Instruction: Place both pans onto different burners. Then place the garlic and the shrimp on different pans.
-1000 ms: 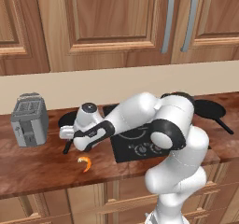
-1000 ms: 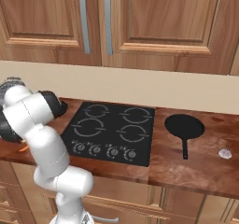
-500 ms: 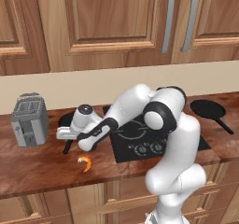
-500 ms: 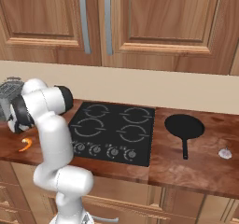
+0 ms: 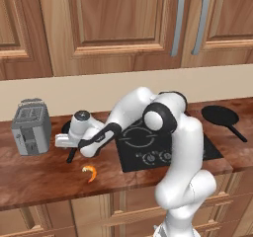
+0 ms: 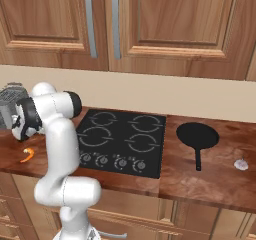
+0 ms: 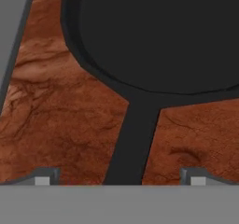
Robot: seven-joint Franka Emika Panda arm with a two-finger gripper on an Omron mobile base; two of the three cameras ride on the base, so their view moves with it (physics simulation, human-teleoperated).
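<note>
One black pan [image 7: 158, 36] lies on the wooden counter left of the cooktop, and its straight handle [image 7: 133, 143] runs toward me. My gripper [image 7: 119, 178] hangs open just above that handle, one fingertip [image 7: 44, 177] on each side, touching nothing. From the left base camera, my gripper [image 5: 66, 143] covers most of this pan, whose handle [image 5: 71, 155] pokes out below. The second pan [image 6: 197, 135] rests on the counter right of the cooktop. A white garlic [image 6: 241, 164] lies near it. The orange shrimp [image 5: 90, 173] sits near the front edge. All burners [image 6: 142, 143] are bare.
A grey toaster [image 5: 29, 127] stands on the counter just left of the near pan and my hand. Knobs [image 6: 115, 161] line the cooktop's front. Wooden cabinets [image 5: 123, 23] hang above the backsplash, well over the arm.
The arm has swung further left and slightly down, bringing the hand over the left pan's handle. The jaws stayed open. Pans, shrimp and garlic have not moved.
</note>
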